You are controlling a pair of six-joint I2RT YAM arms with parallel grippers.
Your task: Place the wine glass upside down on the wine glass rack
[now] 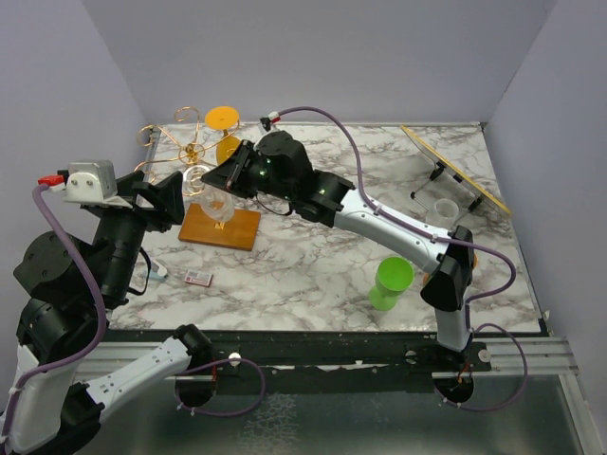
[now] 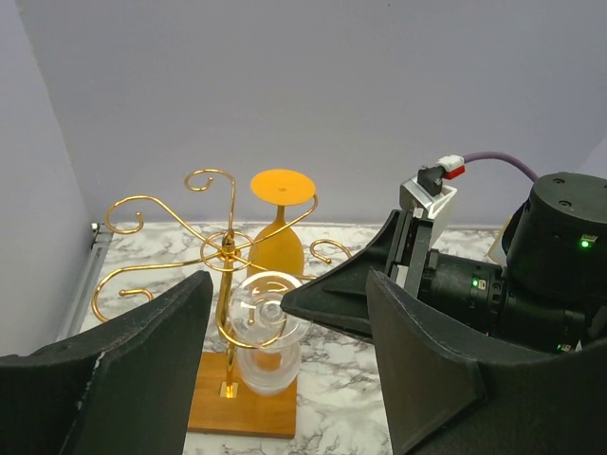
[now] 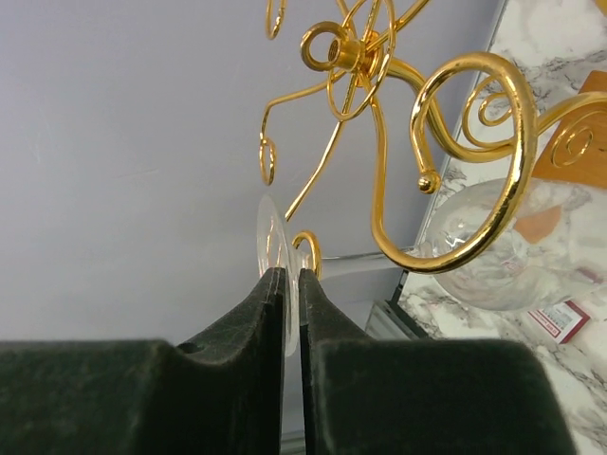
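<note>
The thin gold wire wine glass rack (image 2: 228,248) gleams bright gold on a flat rectangular wooden base (image 1: 220,227) of orange-brown. The transparent wine glass (image 2: 268,365) is colourless, and the opaque stemmed glass (image 2: 278,251) is a solid orange-yellow. The marble-patterned tabletop (image 1: 313,256) is white with grey veins, the plastic cup (image 1: 391,282) is bright green, the small flat packet (image 1: 198,278) is white and red, the plain walls (image 1: 313,57) are pale lavender, and the thin cable (image 2: 493,158) is purple.

Tight around the wine glass rack (image 2: 228,248): right arm (image 1: 313,185) fills its right side, left jaws crowd its near-left, an orange glass (image 1: 223,118) hangs at its back. Surface (image 1: 313,256) in front of it is passable, bar a small card (image 1: 197,277).
</note>
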